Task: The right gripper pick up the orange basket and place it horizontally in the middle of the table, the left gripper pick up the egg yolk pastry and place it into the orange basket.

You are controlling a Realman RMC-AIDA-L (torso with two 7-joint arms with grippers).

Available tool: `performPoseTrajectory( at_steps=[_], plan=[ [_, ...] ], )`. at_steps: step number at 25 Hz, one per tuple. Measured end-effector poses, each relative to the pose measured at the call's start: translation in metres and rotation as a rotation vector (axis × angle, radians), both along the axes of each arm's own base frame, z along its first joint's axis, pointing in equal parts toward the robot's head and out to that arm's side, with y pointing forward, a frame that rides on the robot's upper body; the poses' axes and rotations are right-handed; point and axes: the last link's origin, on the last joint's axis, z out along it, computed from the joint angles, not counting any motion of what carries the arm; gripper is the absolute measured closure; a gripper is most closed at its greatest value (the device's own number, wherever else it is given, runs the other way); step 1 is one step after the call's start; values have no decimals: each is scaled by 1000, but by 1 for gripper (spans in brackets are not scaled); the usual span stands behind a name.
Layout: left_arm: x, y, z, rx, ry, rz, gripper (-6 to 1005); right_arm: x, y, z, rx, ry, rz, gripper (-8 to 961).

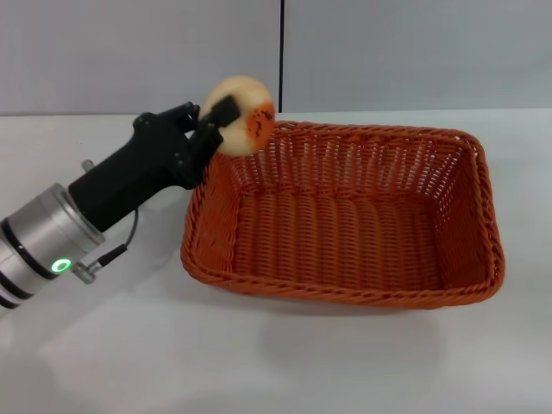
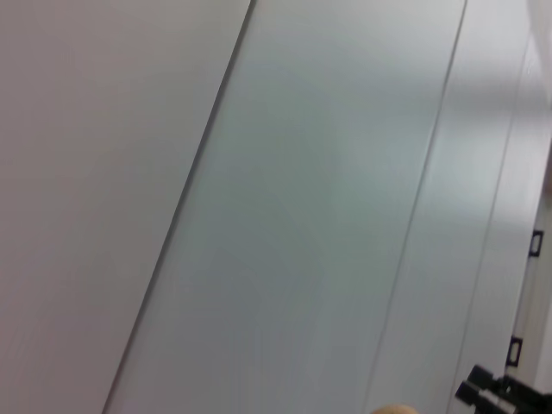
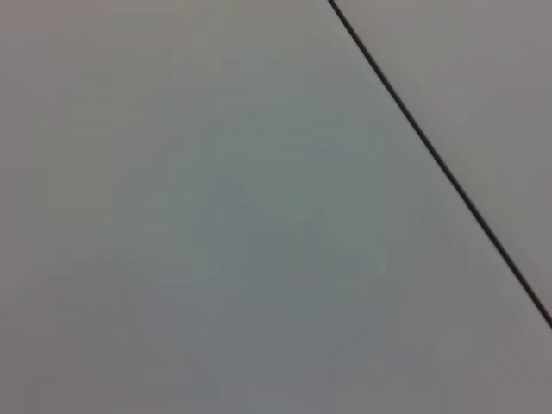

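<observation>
My left gripper [image 1: 226, 121] holds the egg yolk pastry [image 1: 243, 115] in the air, jaws closed on it from either side, one dark finger [image 1: 223, 110] crossing the front of the pale ball. The pastry's orange-red patch faces toward the basket side, and its cracked beige top shows above my finger. It hangs over the far left corner of the orange basket [image 1: 345, 216], just above the braided rim, and I cannot tell whether it touches the rim. My left arm reaches in from the left, its black body angled up toward that corner, with a silver cuff carrying a green light nearer my body and a thin cable with a small plug dangling beneath it. The basket lies flat with its long side running across the white surface [image 1: 276, 362], about midway and slightly to my right, its woven floor open and bare. From my left wrist I see mostly the pale grey wall panels, with only a sliver of the pastry [image 2: 394, 409] at the edge of the picture. My right gripper shows only at the lower right corner of my left wrist view; its wrist camera looks at a plain grey panel crossed by one dark seam.
</observation>
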Motion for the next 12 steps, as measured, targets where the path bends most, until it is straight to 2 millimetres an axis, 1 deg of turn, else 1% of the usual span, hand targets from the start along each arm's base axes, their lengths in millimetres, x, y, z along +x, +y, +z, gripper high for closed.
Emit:
performPoseTrajectory(
  at_steps=[1,4,6,12],
  plan=[
    [0,1,-5,-10,10,15,915,0,0,0,0,0,0,469],
    [0,2,-7,-16,15,27,873,-2,1,-2,-12,-5,10,469],
    [-1,4,-13,-29,13,64,845,-3,2,-3,-16,-7,12,469],
    [-2,4,-14,-21,7,77,762,-3,2,-3,-17,-8,13,469]
  ],
)
